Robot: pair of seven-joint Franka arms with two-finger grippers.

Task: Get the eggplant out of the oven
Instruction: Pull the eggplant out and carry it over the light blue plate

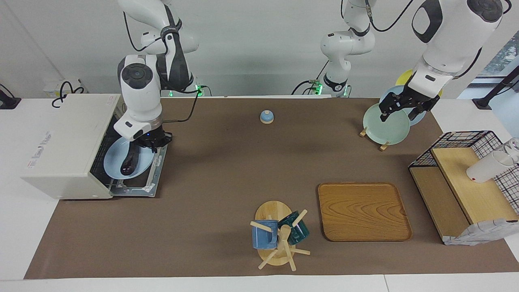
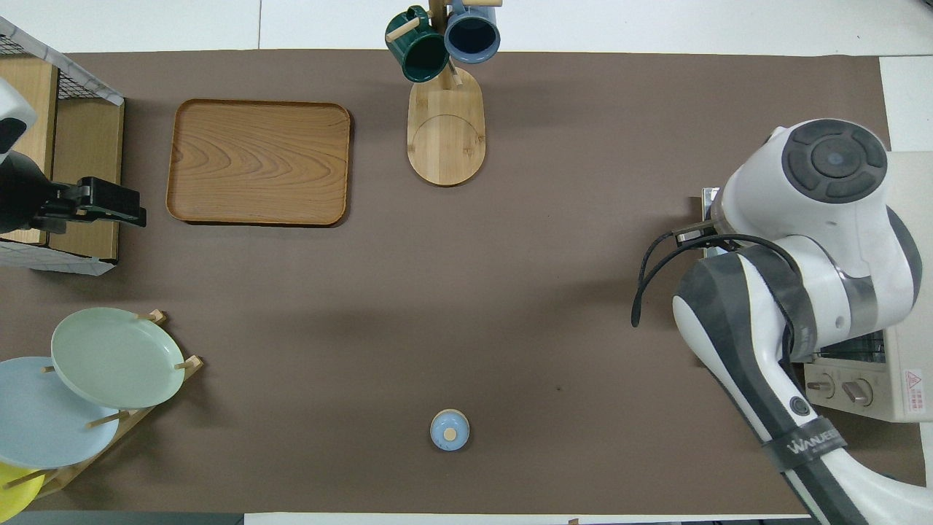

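The cream-white oven (image 1: 61, 142) stands at the right arm's end of the table with its door (image 1: 138, 188) dropped open. A light blue plate (image 1: 115, 162) sits half out of its mouth, over the door. The dark purple eggplant (image 1: 130, 159) lies on that plate. My right gripper (image 1: 153, 145) is at the plate's rim on the side nearer the robots and looks shut on it. In the overhead view the right arm hides the plate and eggplant; only part of the oven (image 2: 904, 379) shows. My left gripper (image 1: 398, 114) waits open near the plate rack; it also shows in the overhead view (image 2: 135, 208).
A wooden tray (image 1: 363, 211) and a mug tree (image 1: 279, 235) with two mugs lie far from the robots. A small blue knobbed lid (image 1: 266, 117) lies nearer the robots. A rack of plates (image 1: 385, 125) and a black wire shelf (image 1: 466, 178) stand at the left arm's end.
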